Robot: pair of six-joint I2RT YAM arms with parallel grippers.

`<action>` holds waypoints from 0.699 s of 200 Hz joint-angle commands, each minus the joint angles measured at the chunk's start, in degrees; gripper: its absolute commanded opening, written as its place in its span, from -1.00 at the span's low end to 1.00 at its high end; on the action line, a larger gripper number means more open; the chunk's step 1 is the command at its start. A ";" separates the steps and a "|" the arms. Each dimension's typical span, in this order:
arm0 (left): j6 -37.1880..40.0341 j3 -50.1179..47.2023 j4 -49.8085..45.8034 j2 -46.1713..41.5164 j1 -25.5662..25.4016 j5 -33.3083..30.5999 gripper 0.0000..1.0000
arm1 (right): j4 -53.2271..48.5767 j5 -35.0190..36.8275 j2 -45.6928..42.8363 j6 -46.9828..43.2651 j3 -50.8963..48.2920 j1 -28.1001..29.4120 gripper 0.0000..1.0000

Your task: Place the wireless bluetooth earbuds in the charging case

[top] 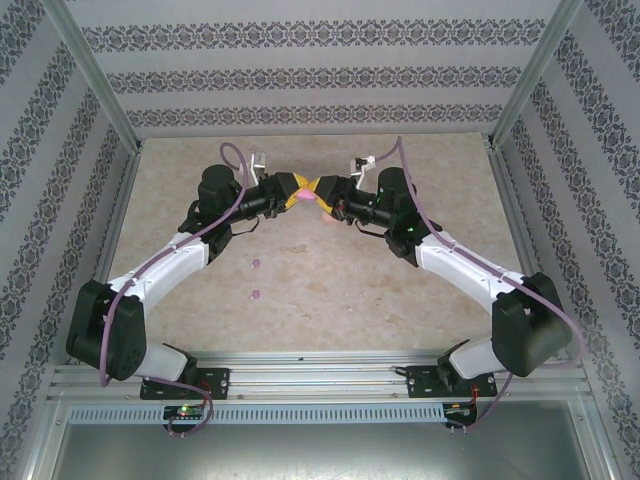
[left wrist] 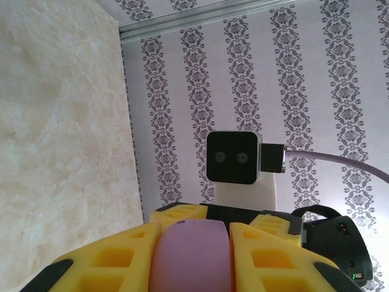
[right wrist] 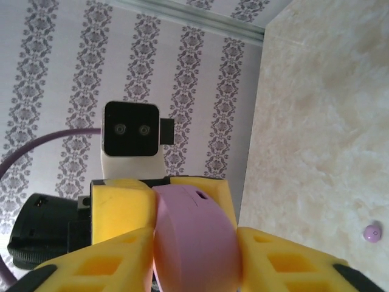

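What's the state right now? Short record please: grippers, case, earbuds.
left gripper: shut on the charging case
right gripper: fingers on both sides of the same case, apparently pressing on it
position: the two grippers face each other, tip to tip, over the middle of the table
charging case: purple, held between both grippers; lid state cannot be told
earbuds: two purple ones lying loose on the table, closer to the left arm, none in the case

Bottom edge cuts off the pink case (right wrist: 194, 243); earbuds (top: 256, 296) too small to make out
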 commanded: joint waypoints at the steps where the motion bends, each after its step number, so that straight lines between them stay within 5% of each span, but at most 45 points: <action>1: 0.21 0.94 3.59 0.64 -0.78 1.34 -0.87 | 5.71 -1.86 1.32 1.93 -0.62 -0.71 -0.47; 51: 5.91 0.31 2.80 -0.27 -0.79 1.38 -0.59 | 6.84 -2.73 0.38 2.76 -1.43 -1.21 -0.72; 78: 12.11 0.43 3.73 -0.85 -0.33 3.03 -0.15 | 5.55 -3.17 -1.07 3.84 -2.36 -2.06 -0.73; 114: 25.26 0.80 2.25 -3.06 4.18 7.48 0.07 | -1.99 -6.59 -4.60 1.66 -2.33 -5.10 -0.74; 140: 43.38 2.15 -6.28 -6.12 5.73 7.81 0.17 | -9.62 -10.79 -6.54 -1.36 -0.55 -7.77 -0.74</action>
